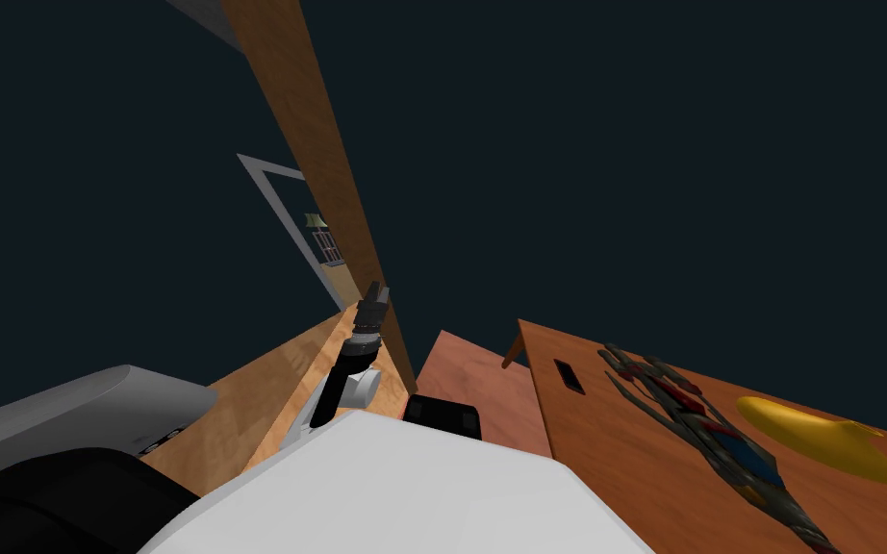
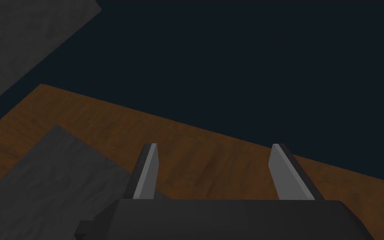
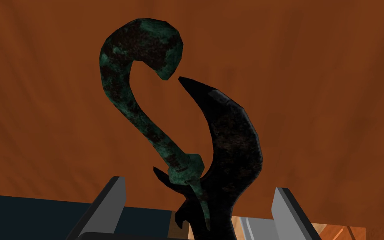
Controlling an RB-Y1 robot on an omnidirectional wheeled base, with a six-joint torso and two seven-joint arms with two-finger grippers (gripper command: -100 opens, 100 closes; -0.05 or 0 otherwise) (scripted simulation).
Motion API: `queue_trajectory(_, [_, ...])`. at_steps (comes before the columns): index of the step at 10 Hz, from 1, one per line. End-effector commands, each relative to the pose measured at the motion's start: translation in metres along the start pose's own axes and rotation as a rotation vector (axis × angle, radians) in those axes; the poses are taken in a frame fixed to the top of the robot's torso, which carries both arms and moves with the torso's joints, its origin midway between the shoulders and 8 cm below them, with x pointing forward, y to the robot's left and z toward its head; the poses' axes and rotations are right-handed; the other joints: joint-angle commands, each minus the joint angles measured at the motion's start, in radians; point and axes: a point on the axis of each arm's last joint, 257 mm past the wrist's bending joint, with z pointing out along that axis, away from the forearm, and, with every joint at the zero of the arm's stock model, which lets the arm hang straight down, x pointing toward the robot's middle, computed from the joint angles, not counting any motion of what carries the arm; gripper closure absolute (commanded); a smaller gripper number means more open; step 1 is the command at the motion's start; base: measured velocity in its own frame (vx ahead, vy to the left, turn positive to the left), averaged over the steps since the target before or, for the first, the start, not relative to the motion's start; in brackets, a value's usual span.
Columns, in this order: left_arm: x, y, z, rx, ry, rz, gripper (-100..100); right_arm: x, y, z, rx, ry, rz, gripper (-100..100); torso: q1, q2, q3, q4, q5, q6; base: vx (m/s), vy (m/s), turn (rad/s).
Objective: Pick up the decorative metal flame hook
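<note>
The flame hook [image 3: 228, 137] is a dark, flame-shaped blade joined to a green-stained curled hook [image 3: 141, 112]. In the right wrist view it stands between the fingers of my right gripper [image 3: 199, 184], in front of a reddish-brown surface [image 3: 320, 104]. Both fingers stand wide of it, with a gap on each side, so the gripper is open. Its lower end is cut off by the bottom edge of the view. My left gripper [image 1: 375, 293] reaches forward beside a wooden beam, open and empty [image 2: 215, 146], over a brown wooden floor [image 2: 212, 158].
A brown table [image 1: 624, 462] at the right carries a dark multi-coloured object [image 1: 711, 433], a yellow curved object [image 1: 817, 438] and a small black rectangle [image 1: 569, 375]. A reddish-brown panel [image 1: 475, 385] lies just ahead. A tall wooden beam [image 1: 316, 144] and a doorway [image 1: 307, 231] stand ahead on the left.
</note>
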Motion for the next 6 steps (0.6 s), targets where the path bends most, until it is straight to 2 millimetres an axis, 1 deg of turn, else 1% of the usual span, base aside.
queue_trajectory(1, [0.0000, 0.0000, 0.0000, 0.000, 0.000, 0.000, 0, 0.0000, 0.0000, 0.0000, 0.000, 0.000, 0.000, 100, 0.000, 0.000, 0.000, 0.000, 0.000, 0.000, 0.000, 0.000, 0.000])
queue_trajectory(5, [0.0007, 0.0000, 0.0000, 0.000, 0.001, -0.001, 0, -0.0014, 0.0009, 0.0004, -0.003, -0.003, -0.004, 100, -0.001, 0.000, 0.000, 0.000, -0.001, -0.001, 0.000, 0.000, 0.000])
queue_trajectory(6, [0.0007, 0.0000, 0.0000, 0.000, 0.001, -0.002, 0, -0.0015, 0.0008, 0.0004, -0.003, -0.003, -0.004, 0, -0.001, 0.000, 0.000, 0.000, -0.001, -0.001, 0.000, 0.000, 0.000])
